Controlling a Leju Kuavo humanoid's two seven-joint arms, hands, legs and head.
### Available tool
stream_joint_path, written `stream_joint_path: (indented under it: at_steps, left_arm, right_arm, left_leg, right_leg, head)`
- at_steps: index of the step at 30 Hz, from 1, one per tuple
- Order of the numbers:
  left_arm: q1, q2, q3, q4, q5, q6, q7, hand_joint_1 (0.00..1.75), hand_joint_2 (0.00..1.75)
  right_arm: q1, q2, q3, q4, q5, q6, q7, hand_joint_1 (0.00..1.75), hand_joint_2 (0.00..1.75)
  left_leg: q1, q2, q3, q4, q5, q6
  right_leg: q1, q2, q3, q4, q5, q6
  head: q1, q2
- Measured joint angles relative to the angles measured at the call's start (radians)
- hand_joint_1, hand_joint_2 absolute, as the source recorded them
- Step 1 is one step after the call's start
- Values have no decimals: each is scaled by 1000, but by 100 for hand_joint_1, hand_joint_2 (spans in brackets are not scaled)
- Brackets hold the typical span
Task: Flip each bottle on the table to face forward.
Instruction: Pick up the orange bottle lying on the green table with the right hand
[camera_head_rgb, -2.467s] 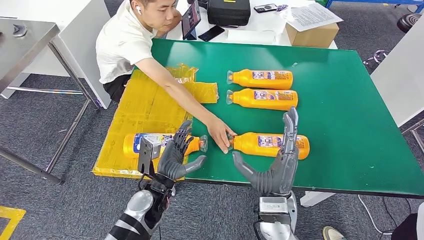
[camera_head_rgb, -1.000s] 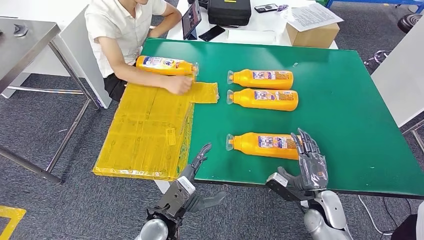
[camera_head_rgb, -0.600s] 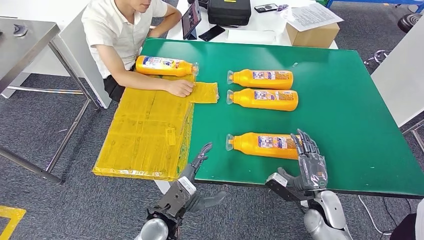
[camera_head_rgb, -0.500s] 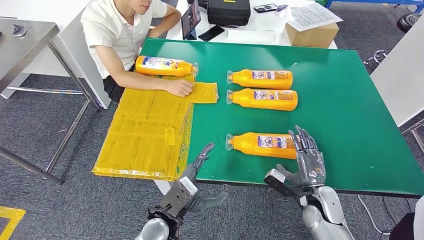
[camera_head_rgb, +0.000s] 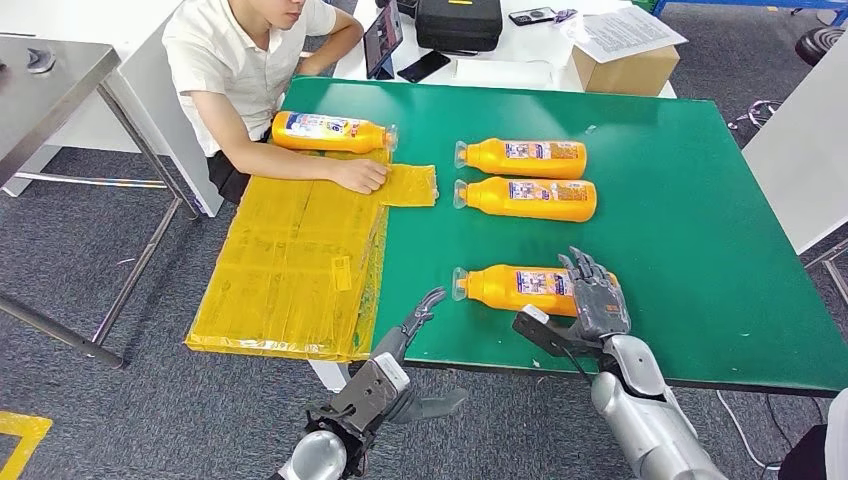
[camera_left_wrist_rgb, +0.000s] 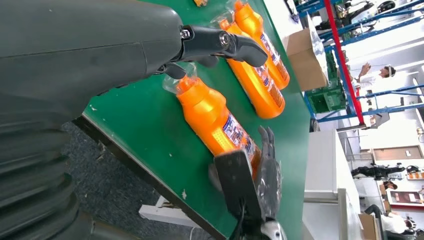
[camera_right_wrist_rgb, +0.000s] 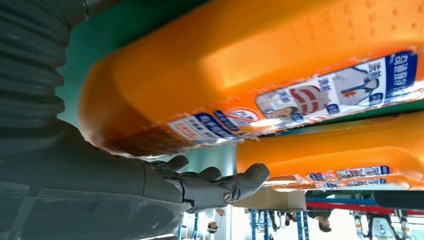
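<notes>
An orange bottle (camera_head_rgb: 528, 290) is seen lying on its side near the front edge of a green table (camera_head_rgb: 690, 210), cap pointing left. The right hand (camera_head_rgb: 597, 297), fingers spread, is placed at the bottle's base end. The left hand (camera_head_rgb: 418, 318), open and empty, is held off the table edge, left of the cap. Two more bottles (camera_head_rgb: 525, 178) lie behind the first; a fourth (camera_head_rgb: 330, 132) lies by a seated person (camera_head_rgb: 255, 70).

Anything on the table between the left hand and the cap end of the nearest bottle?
Nothing. In the head view, only bare green table separates the left hand from the cap end of the nearest bottle. The left wrist view shows the same bare gap.
</notes>
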Motion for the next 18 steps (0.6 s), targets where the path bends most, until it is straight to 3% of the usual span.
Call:
stream_joint_path:
  at_steps: [11,12,15,16,18]
  left_arm:
    - [-12,-6,-2,10,0,-1,10,0,175]
    - [-12,-6,-2,10,0,-1,11,0,175]
    - [-13,-6,-2,10,0,-1,13,0,175]
    - [-13,-6,-2,10,0,-2,13,0,175]
    - [-13,-6,-1,10,1,-5,14,0,175]
  right_arm:
    - [-82,21,39,118,23,23,39,3,175]
    - [-87,22,42,123,27,30,44,38,175]
    - [-102,23,52,140,39,66,60,164,175]
    - [-108,22,57,145,43,84,64,174,175]
    - [-119,22,67,155,48,125,66,175,175]
  left_leg:
    - [0,0,3,0,0,0]
    - [0,0,3,0,0,0]
    - [0,0,6,0,0,0]
    - [0,0,6,0,0,0]
    - [0,0,7,0,0,0]
  right_leg:
    - [0,0,3,0,0,0]
    - [0,0,3,0,0,0]
    - [0,0,5,-1,0,0]
    - [0,0,5,-1,0,0]
    - [0,0,6,-1,0,0]
  head:
    - [0,0]
    - [0,0]
    - [0,0]
    - [0,0]
    - [0,0]
